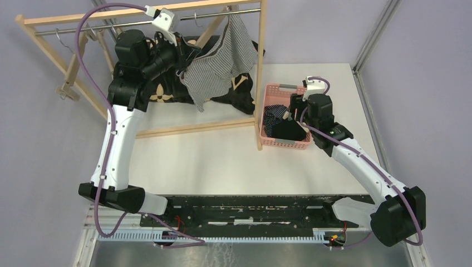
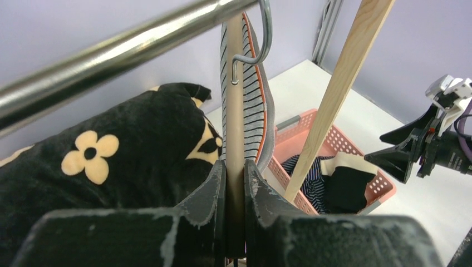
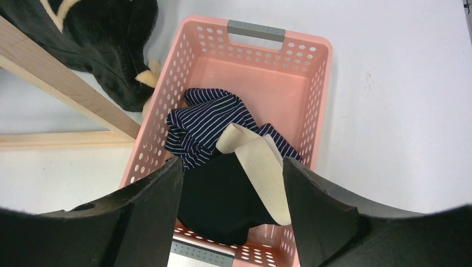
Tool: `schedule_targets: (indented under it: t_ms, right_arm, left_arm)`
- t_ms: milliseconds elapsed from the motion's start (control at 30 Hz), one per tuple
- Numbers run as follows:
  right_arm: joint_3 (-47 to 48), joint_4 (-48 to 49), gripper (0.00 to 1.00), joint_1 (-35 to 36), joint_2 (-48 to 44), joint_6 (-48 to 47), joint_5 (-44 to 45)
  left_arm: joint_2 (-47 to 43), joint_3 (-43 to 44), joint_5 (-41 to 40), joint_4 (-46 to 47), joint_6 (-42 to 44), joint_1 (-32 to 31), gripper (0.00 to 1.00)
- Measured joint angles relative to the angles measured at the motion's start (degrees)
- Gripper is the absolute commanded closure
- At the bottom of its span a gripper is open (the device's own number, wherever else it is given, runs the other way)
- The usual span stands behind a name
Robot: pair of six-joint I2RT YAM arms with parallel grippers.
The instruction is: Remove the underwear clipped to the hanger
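The grey-white pinstriped underwear [image 1: 214,64] hangs from a wooden hanger [image 2: 234,100] hooked on the metal rail [image 2: 111,53]; it also shows in the left wrist view [image 2: 255,114]. My left gripper [image 2: 235,167] is shut on the hanger's wooden bar, seen in the top view [image 1: 181,55] just left of the cloth. The navy striped underwear [image 3: 205,125] and the black underwear [image 3: 222,194] with its cream waistband lie in the pink basket [image 3: 317,83]. My right gripper [image 3: 232,162] is open and empty just above them, over the basket [image 1: 289,118].
A wooden rack [image 1: 260,72] carries the rail, its right post beside the basket [image 1: 278,89] and a floor bar [image 1: 195,129] in front. A black cushion with cream flowers [image 2: 94,156] lies behind the rack. Spare hangers [image 1: 69,72] hang at far left.
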Motion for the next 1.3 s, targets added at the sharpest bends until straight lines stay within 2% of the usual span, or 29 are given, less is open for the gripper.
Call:
schedule_targets:
  t_ms: [367,800,1100,1300]
  right_arm:
    - [-0.37,0.52,0.25,0.00,0.00,0.00,-0.76]
    - [-0.42,1.25,0.24,0.00,1.22,0.02,-2.21]
    - [-0.42,1.33,0.24,0.00,3.52,0.04,-3.52]
    - [-0.42,1.36,0.24,0.00,3.56,0.02,-3.72]
  left_arm:
    - [-3.78,-2.10,-1.66,1.38,-1.64,-0.15,0.97]
    - [-13.18,-13.81,-3.69,4.00,-1.55,-0.15,0.97]
    - [-21.88,-27.04,-7.69,16.72,-1.44,-0.17,0.97]
    - [-23.63,-31.89,-9.53,24.41,-0.72,-0.31,0.97]
